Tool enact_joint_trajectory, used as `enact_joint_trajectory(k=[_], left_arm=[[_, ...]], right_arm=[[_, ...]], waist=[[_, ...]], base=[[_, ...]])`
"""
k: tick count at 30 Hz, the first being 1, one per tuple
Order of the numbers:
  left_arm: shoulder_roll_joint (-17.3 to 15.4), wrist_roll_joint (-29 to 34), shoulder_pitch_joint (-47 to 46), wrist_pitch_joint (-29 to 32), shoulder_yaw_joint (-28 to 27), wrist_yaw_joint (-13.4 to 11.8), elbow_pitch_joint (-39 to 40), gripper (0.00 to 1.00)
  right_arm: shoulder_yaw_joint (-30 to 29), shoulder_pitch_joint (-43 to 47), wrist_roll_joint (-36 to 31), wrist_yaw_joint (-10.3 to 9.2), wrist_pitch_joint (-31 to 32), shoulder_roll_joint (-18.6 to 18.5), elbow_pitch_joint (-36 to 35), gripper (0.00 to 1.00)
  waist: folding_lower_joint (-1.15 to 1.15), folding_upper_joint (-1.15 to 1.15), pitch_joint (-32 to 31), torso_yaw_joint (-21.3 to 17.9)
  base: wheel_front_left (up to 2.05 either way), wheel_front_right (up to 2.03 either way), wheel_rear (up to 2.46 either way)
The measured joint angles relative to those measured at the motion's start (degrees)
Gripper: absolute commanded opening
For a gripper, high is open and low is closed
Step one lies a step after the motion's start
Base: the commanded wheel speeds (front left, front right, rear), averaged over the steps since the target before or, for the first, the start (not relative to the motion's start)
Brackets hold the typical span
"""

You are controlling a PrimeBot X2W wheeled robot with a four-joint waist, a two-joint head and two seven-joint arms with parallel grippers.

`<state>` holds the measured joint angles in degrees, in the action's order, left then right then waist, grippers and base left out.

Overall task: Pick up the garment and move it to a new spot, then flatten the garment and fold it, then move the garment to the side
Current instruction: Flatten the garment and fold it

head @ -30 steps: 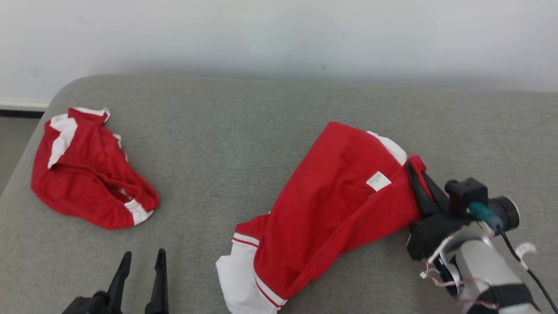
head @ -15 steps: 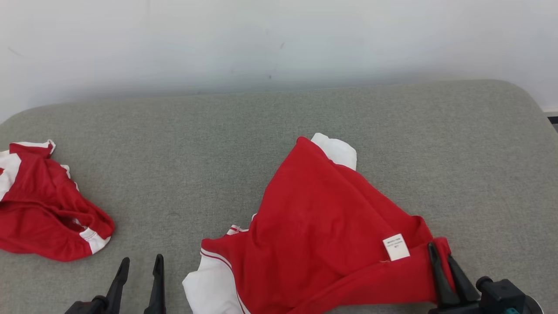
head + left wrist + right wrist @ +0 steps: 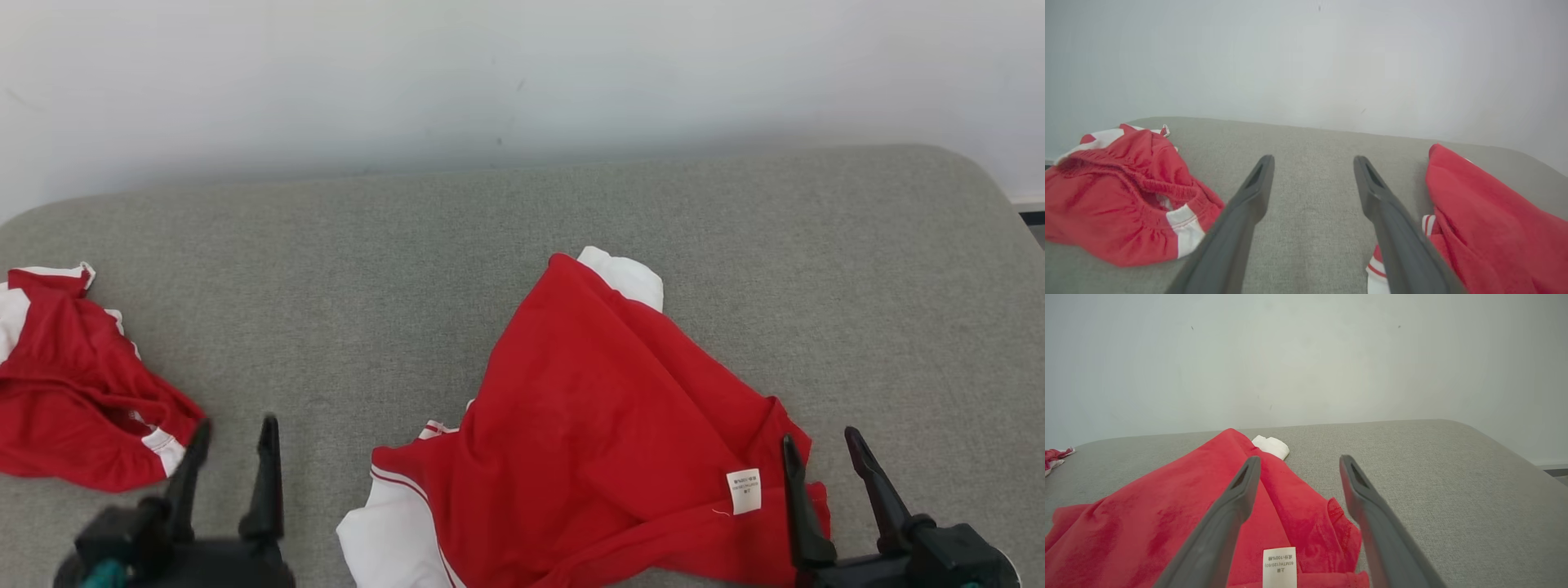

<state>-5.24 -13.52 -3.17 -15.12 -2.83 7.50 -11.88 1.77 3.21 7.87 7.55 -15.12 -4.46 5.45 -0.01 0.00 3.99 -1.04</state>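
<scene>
1. We count two red garments on the grey fabric-covered bench (image 3: 408, 245), lying well apart from each other.
2. The first is a red shirt (image 3: 596, 425). It lies crumpled right of the middle in the head view, running from a far peak down to the near edge of the picture.
3. Two white sleeves show on it. The far sleeve (image 3: 629, 278) pokes out behind the peak. The near sleeve (image 3: 392, 547) lies at the shirt's near-left corner and has thin red stripes on its cuff.
4. One white care label (image 3: 744, 491) shows on the shirt, close to the near-right hem.
5. The second garment is a pair of red shorts (image 3: 73, 408) with a gathered waistband and white trim, bunched up at the left end of the bench.
6. We see two hands, each with two long dark fingers (image 3: 796, 498), so four in all.
7. The left hand (image 3: 235, 425) is open and empty, over bare bench between the shorts and the shirt.
8. The right hand (image 3: 820, 437) is also spread wide and grips nothing. Its left finger overlaps the shirt's hem just beside the label, and its right finger is over bare bench. That left finger is above the cloth and does not touch it.
9. One pale wall (image 3: 490, 73) rises behind the bench.
</scene>
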Motion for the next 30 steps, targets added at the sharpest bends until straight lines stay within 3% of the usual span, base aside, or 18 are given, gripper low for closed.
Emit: enact_joint_trajectory(k=[7, 17, 24, 30], left_arm=[[-6.79, -1.60, -14.52, 0.00, 5.10, 0.00, -1.60, 1.00], [-16.68, -14.78, -38.41, 6.34, 20.94, 0.01, -8.25, 1.00], [-20.30, -23.03, -47.68, 13.72, 33.51, 0.01, -13.51, 1.00], [-21.81, -28.75, -50.08, 16.59, 42.59, 0.01, -17.51, 1.00]], right_arm=[[1.60, -2.81, -0.25, 0.00, 0.00, 0.77, 0.63, 1.00], [2.65, -6.52, -0.25, 0.00, 0.00, 1.44, 0.91, 1.00], [4.19, -8.15, 3.43, 0.00, -0.01, 1.48, 0.91, 1.00], [4.82, -9.16, 4.91, 0.00, -0.01, 1.49, 0.93, 1.00]], waist=[[0.00, 0.00, 1.60, -1.74], [0.02, 0.00, 5.90, -6.65], [0.02, 0.01, 9.43, -11.99], [0.02, 0.01, 11.76, -15.92]], base=[[0.00, 0.00, 0.00], [0.00, 0.00, 0.00], [0.00, 0.00, 0.00], [0.00, 0.00, 0.00]])
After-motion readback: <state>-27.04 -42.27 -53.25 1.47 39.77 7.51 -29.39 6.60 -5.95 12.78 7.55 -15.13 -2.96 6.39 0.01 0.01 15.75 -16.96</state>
